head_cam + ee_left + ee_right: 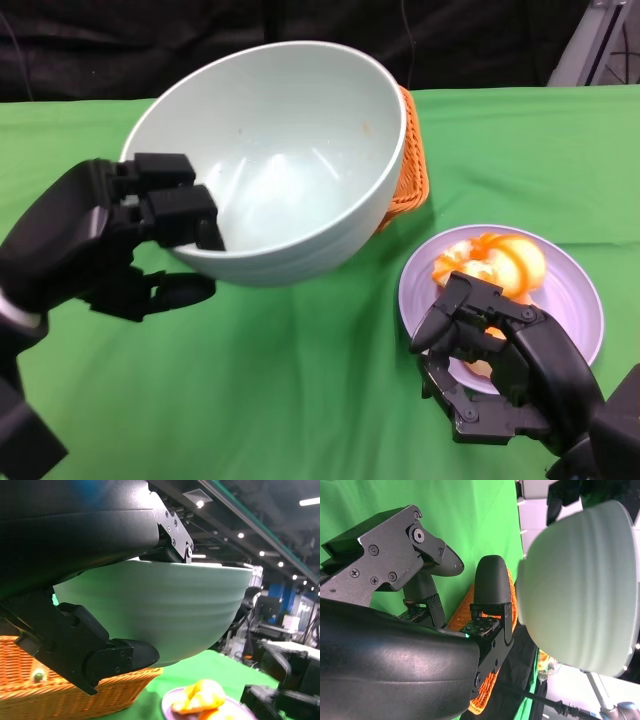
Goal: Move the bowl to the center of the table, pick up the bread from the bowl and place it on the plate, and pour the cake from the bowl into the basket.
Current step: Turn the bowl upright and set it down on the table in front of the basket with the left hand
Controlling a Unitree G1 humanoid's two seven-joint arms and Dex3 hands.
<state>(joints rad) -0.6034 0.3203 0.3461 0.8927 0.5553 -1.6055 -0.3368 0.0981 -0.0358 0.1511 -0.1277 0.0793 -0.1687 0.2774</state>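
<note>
Gripping the pale green bowl (pixel 275 160) at its rim, the left hand (pixel 110 235) holds it tilted above the orange basket (pixel 412 165). Rigid, smooth, probably slippery; a rim pinch looks marginal. Right hand (pixel 495 365) rests part-curled, holding nothing, by the plate (pixel 580 300) bearing bread (pixel 495 262).

green tablecloth (pixel 300 400), black backdrop (pixel 300 30), ceiling lights (pixel 200 504)

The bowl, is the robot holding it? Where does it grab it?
Yes. The left hand grips the bowl by its rim, fingers inside and thumb under the outside wall. The right hand holds nothing.
</note>
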